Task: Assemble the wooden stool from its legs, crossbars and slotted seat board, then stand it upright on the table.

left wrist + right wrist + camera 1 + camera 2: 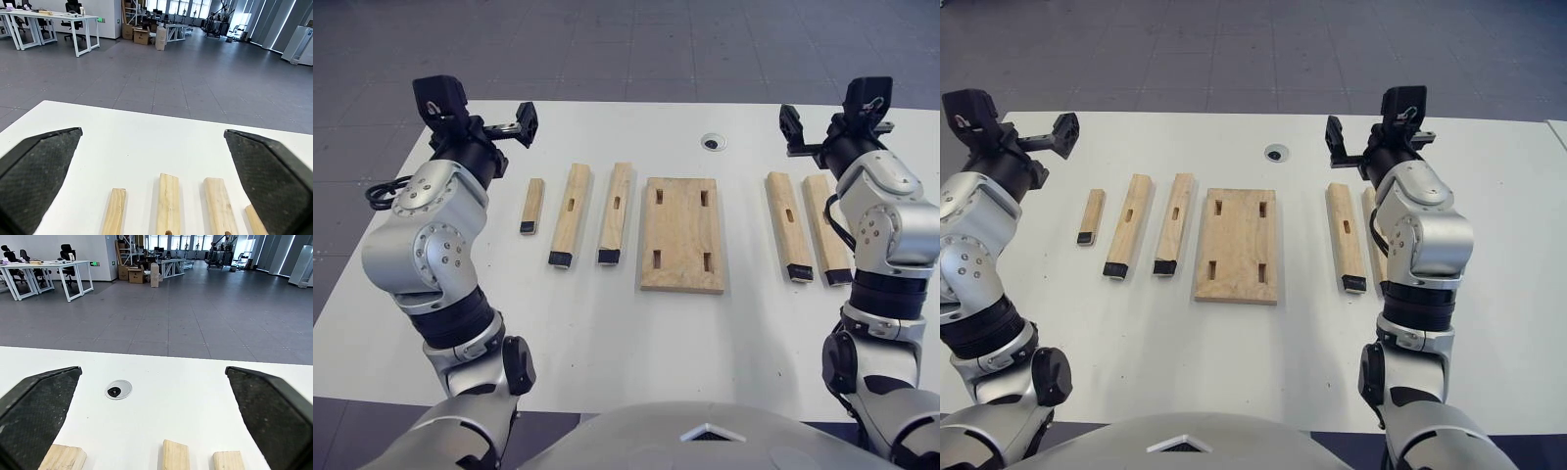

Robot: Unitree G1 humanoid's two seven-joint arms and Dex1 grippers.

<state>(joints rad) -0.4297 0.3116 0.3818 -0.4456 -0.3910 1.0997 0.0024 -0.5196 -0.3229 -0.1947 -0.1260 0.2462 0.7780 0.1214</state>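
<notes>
We saw the white tabletop [607, 323] filling the middle of the head view, with every wooden part lying flat and unassembled on it. The seat board [682, 234] sat at the centre of the frame, its four slots facing up. To the left of it lay two long slotted pieces side by side, the first leg [571, 214] and the second leg [616, 212], and farther left again the short crossbar [532, 206]. Each had a black tip at its lower end. Right of centre lay the third leg [788, 240] and, just beside it, the fourth leg [822, 225], partly covered by the right arm. None of the parts touched one another. A round cable grommet [713, 143] was set in the tabletop above the board.

The left end effector [481, 110] hung in the upper left of the frame, above the crossbar's far end, its fingers spread wide and gripping nothing. The right end effector [829, 113] hung in the upper right, beyond the two right-hand legs, likewise spread wide and empty.
</notes>
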